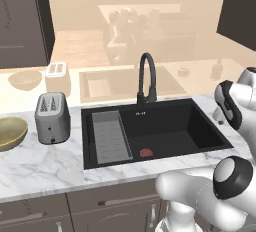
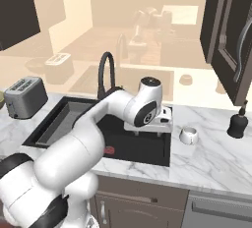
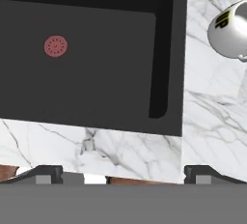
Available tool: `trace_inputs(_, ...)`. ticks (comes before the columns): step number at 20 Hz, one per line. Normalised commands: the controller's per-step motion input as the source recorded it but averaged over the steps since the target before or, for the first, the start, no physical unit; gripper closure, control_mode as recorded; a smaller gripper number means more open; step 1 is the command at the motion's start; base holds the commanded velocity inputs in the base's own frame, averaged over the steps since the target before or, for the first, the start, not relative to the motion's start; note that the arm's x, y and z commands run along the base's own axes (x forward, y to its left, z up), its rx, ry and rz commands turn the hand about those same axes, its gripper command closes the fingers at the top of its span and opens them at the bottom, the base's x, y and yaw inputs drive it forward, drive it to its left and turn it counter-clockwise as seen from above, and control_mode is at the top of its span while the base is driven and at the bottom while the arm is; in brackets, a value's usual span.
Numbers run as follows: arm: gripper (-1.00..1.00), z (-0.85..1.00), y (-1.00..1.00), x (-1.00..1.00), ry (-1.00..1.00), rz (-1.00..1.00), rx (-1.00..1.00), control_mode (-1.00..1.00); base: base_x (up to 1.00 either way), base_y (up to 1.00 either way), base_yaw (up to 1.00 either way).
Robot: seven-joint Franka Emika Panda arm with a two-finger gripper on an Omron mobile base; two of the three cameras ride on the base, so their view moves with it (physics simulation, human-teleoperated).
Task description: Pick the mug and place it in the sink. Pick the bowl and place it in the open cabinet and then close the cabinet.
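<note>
The small white mug (image 2: pixel 188 135) stands on the marble counter just right of the black sink (image 2: pixel 69 119); in the hand view the mug (image 3: pixel 231 30) is at the upper right. My gripper (image 3: pixel 124 175) is open and empty, looking down on the sink's (image 3: pixel 96 73) right end and front rim. Its hand (image 2: pixel 158 124) hovers a little to the left of the mug. The olive-tan bowl (image 1: pixel 10 132) sits at the far left of the counter, beyond the toaster (image 1: pixel 52 117). The dark cabinet (image 2: pixel 226 25) hangs at the upper right, with a door and its silver handle out over the counter.
A black gooseneck faucet (image 1: pixel 146 78) rises behind the basin. A grey ribbed tray (image 1: pixel 110 136) lies in the basin's left part, with a red drain (image 1: pixel 146 152) near the middle. A black soap bottle (image 2: pixel 238 123) stands right of the mug.
</note>
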Motion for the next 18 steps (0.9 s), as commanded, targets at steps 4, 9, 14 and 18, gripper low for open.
trace_inputs(4,-1.0,-0.13,-0.3,0.26,0.0,0.0,0.0,-1.0,0.0,0.0,0.0)
trace_inputs(9,-1.0,-0.11,-0.35,0.2,0.03,0.0,0.0,-1.0,0.0,0.0,0.0)
trace_inputs(14,-1.0,-0.15,-0.34,0.19,0.05,0.0,0.0,-1.0,0.0,0.0,0.0)
trace_inputs(18,-1.0,-0.17,-0.3,0.22,0.04,0.0,0.0,-1.0,0.0,0.0,0.0)
